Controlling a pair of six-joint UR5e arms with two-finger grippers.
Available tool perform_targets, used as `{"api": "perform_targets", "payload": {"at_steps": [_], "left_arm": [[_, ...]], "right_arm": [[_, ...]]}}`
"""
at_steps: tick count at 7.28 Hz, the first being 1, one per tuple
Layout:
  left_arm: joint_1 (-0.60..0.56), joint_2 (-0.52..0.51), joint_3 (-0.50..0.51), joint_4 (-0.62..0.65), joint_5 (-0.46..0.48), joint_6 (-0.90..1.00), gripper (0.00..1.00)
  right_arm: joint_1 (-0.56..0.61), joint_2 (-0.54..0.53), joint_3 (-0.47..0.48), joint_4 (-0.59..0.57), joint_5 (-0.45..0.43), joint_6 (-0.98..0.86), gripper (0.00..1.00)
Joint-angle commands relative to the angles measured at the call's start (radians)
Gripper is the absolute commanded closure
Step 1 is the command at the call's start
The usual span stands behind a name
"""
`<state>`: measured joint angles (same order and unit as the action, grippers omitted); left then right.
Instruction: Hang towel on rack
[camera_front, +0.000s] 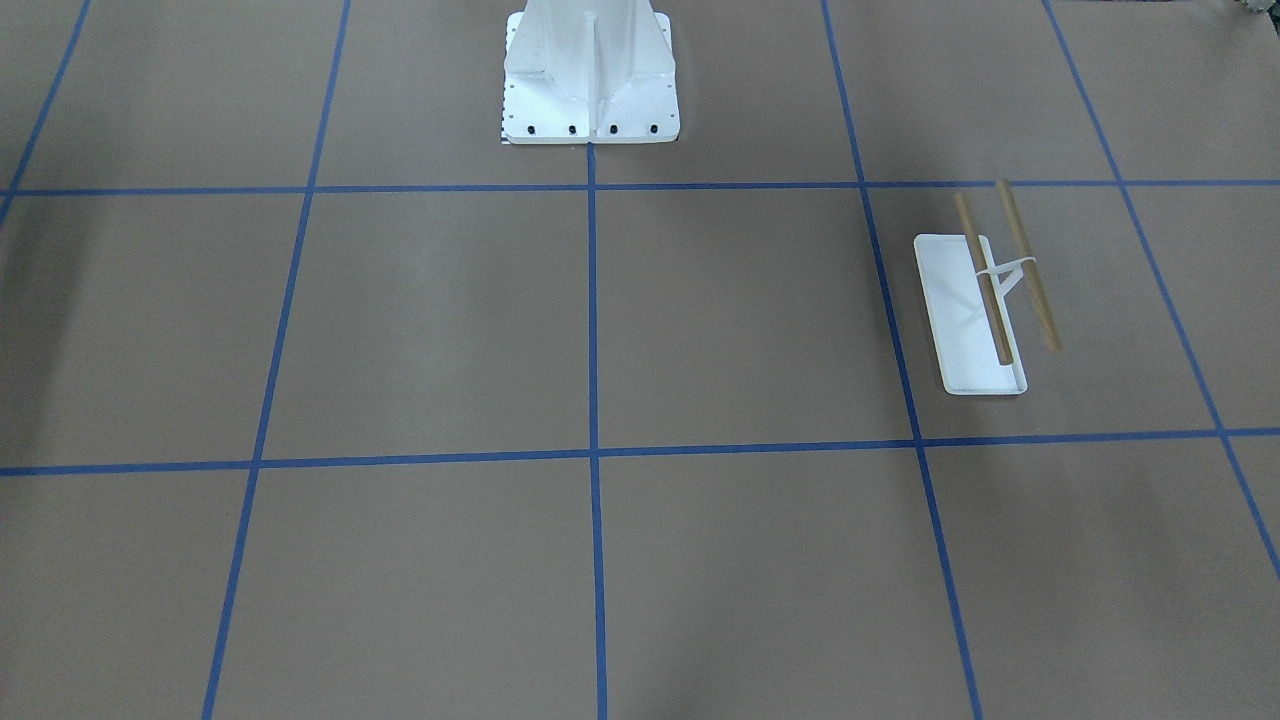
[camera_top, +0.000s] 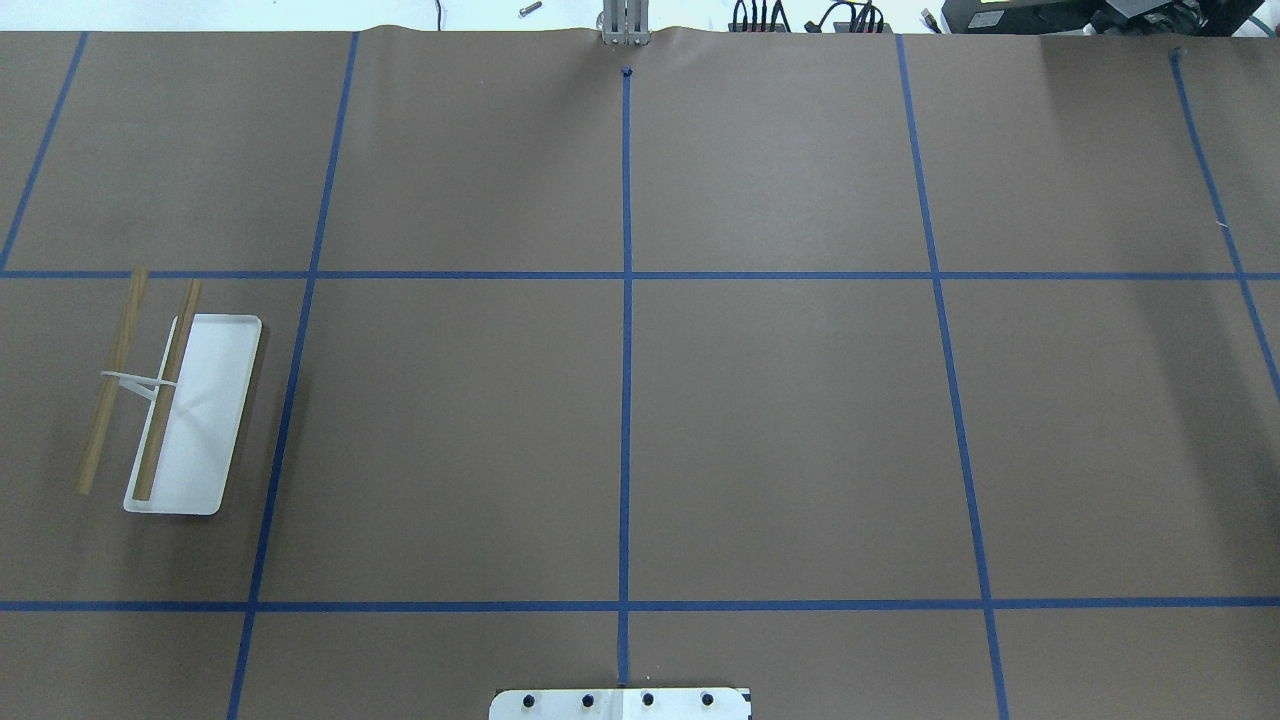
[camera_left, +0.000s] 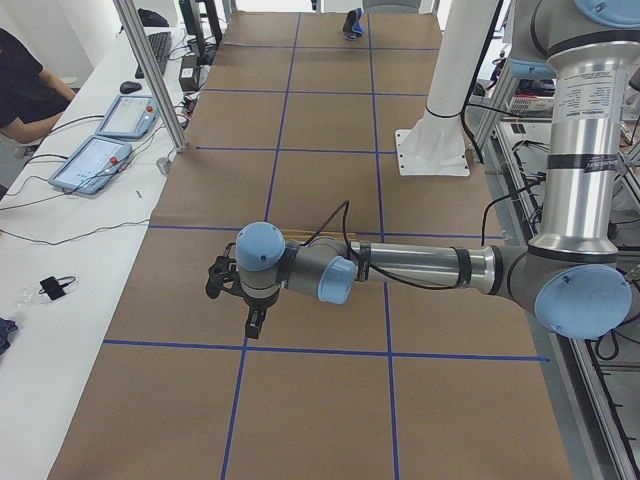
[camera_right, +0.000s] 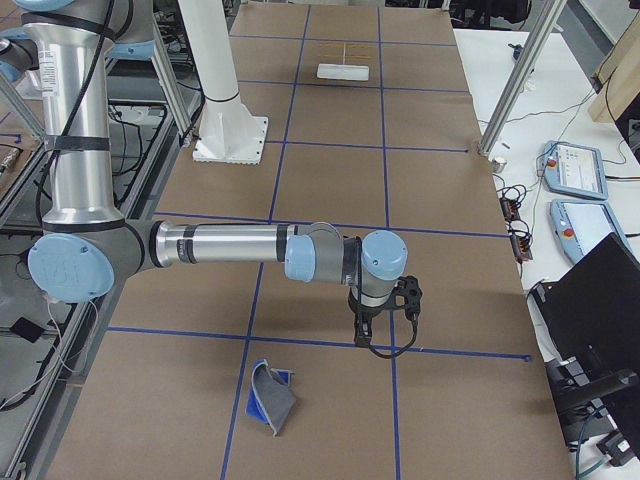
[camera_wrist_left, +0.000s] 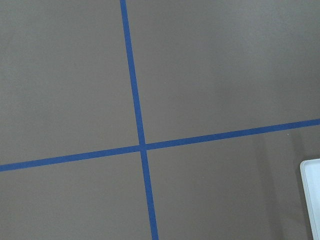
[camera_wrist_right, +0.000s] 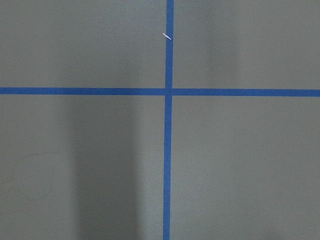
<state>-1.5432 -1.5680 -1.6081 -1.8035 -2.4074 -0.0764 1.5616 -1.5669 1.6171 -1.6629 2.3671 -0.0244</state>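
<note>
The rack (camera_top: 210, 400) stands at nine o'clock on the table (camera_top: 780, 430) in the overhead view. The towel (camera_right: 270, 398) lies crumpled on the table at the opposite end, at seven o'clock from the right claw (camera_right: 364, 338) and apart from it. The left claw (camera_left: 254, 328) hangs above the table, near the rack. Both claws are wide open.

My brown worktop (camera_top: 780, 430), gridded in blue tape (camera_top: 626, 300), carries the rack (camera_top: 215, 420) at nine o'clock, the towel (camera_right: 270, 398) at three, the pedestal (camera_front: 590, 90) at six.
</note>
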Motion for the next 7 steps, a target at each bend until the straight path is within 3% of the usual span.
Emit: {"api": "perform_targets", "payload": {"at_steps": [1,7], "left_arm": [[0.0,0.002,-0.006,0.0,0.002,0.0,0.01],[0.002,-0.018,0.033,0.001,0.01,-0.022,0.01]], "right_arm": [[0.0,0.011,0.0,0.0,0.009,0.006,0.0],[-0.005,0.025,-0.02,0.0,-0.014,0.027,0.0]]}}
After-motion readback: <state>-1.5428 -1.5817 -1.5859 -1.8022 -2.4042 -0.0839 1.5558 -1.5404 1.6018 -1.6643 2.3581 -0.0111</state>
